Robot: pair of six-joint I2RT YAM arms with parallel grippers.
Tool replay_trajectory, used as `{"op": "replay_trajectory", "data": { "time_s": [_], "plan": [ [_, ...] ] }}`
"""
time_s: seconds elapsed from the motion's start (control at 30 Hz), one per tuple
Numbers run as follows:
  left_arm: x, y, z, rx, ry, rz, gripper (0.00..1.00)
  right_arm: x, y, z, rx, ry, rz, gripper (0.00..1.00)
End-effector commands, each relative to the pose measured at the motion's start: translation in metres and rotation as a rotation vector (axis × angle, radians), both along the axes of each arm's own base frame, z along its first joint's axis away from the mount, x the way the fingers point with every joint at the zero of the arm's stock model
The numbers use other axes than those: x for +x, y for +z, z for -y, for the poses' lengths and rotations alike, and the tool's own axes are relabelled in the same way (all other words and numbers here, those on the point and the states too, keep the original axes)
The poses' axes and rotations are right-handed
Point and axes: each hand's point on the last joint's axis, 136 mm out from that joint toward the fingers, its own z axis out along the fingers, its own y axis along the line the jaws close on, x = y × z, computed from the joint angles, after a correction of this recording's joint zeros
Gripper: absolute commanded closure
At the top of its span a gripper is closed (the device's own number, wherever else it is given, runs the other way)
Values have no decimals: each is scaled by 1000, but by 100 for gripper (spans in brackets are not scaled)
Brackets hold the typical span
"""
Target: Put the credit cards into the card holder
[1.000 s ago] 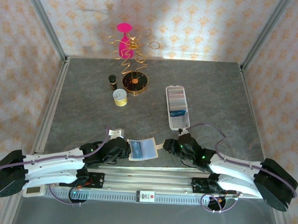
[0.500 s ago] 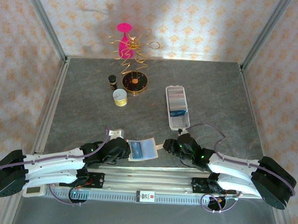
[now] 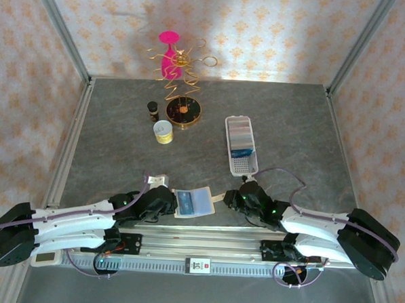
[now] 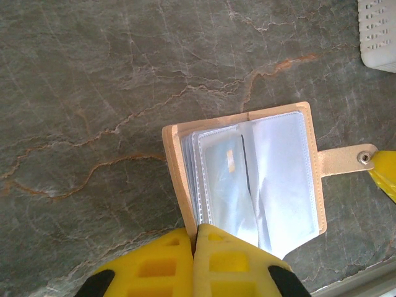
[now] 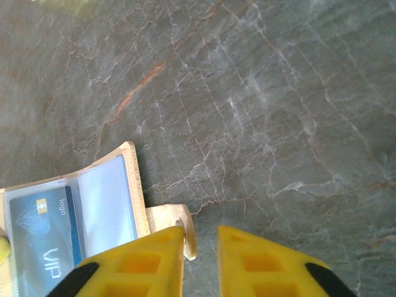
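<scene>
Nearest the arm bases, the left gripper (image 4: 195, 240) was fully closed, its two yellow fingers pressed together on the near edge of a beige wallet (image 4: 247, 179), whose cover ran straight into the seam between them. The wallet lay open and flat on the grey marbled table (image 3: 299, 129), between the two grippers, with its clear plastic sleeves facing up. One sleeve held a blue credit card (image 5: 43, 247) printed with a chip and the letters VIP. From the wallet's right side a beige snap tab (image 4: 343, 161) stuck out toward the right gripper (image 5: 201, 240). That gripper's jaws stood only slightly apart. Bare table showed through the narrow gap and nothing was held, though the tab lay just beside, and partly under, its left finger. Farther out, to the right of centre and well apart from the wallet, a plastic basket (image 3: 243, 167) lay lengthwise on the table. It was a long white tray with a dotted base. Several credit cards (image 3: 241, 143) lay inside it, pale grey ones toward the far end and a bluer one nearer, with the near end of the base bare. Left of the tray stood a small gold tin (image 3: 163, 132), a dark bottle (image 3: 152, 109) and a round dish (image 3: 183, 111). A gold wire spiral (image 3: 176, 72) rose from the dish, and behind it was a pink ornament (image 3: 168, 51) at the back wall.
</scene>
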Motion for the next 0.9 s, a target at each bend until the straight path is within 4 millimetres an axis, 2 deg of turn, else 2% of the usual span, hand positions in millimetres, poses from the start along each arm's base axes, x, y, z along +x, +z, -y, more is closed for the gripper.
{"op": "replay_trajectory", "data": {
  "time_s": [0.0,0.13,0.27,0.37,0.47,0.5,0.63,0.7,0.87],
  "plan": [
    [-1,10,5,-10,-25,6,100,9,13,-7,25,-3,40,83],
    [0,14,7,-17,-30,13,100,8,10,-12,27,20,30,87],
    [1,15,10,-17,-40,13,100,9,9,-16,26,30,22,100],
    [2,20,13,-15,-53,18,100,10,12,-17,19,37,27,100],
    [7,34,21,-32,-70,48,100,7,16,-20,31,56,24,100],
    [8,38,25,-39,-77,57,96,6,17,-20,32,60,24,100],
    [16,49,56,-128,-124,80,83,2,21,-24,37,71,34,100],
    [17,44,74,-176,-156,66,78,0,21,-25,39,74,34,100],
    [23,21,110,-167,-233,14,75,-4,24,-29,44,79,40,100]
  ]
}}
